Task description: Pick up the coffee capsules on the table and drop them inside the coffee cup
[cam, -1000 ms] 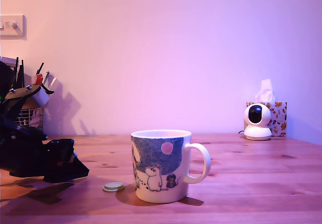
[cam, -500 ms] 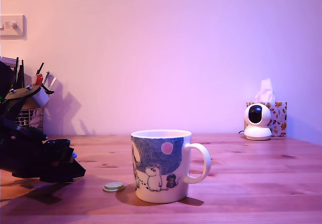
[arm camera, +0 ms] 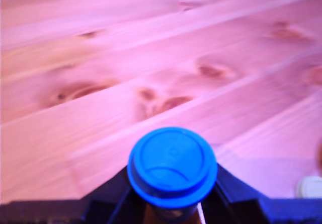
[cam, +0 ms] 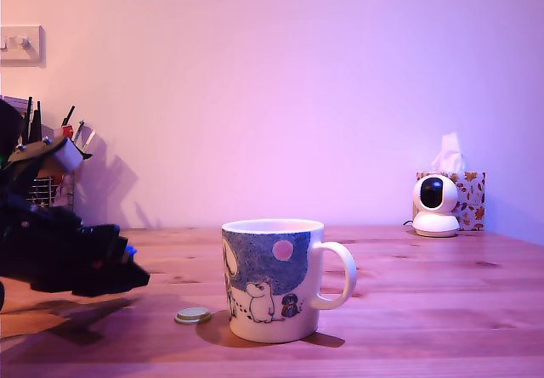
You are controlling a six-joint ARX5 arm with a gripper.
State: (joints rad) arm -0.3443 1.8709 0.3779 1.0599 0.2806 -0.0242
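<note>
In the exterior view the white coffee cup (cam: 272, 280) with its blue-grey picture band stands upright at the middle of the wooden table (cam: 442, 310), handle toward that view's right. An olive-green capsule (cam: 193, 315) lies on the table just left of the cup; it also shows as a pale blur (arm camera: 309, 186) at the edge of the wrist view. My black gripper (cam: 127, 263) hangs at the exterior view's left, a little above the table. It is shut on the blue capsule (arm camera: 172, 166), whose round face fills the space between the fingers (arm camera: 108, 201). Only a blue speck (cam: 129, 249) of it shows from outside.
A wire-mesh pen holder (cam: 47, 193) with pens stands behind the arm at the exterior view's left. A white round camera (cam: 434, 205) and a tissue box (cam: 467, 193) sit far back at the right. A wall switch (cam: 19, 45) is at the upper left.
The gripper has risen slightly off the table with the blue capsule in it, after dipping and drawing back a little. The cup and the olive-green capsule have not moved.
</note>
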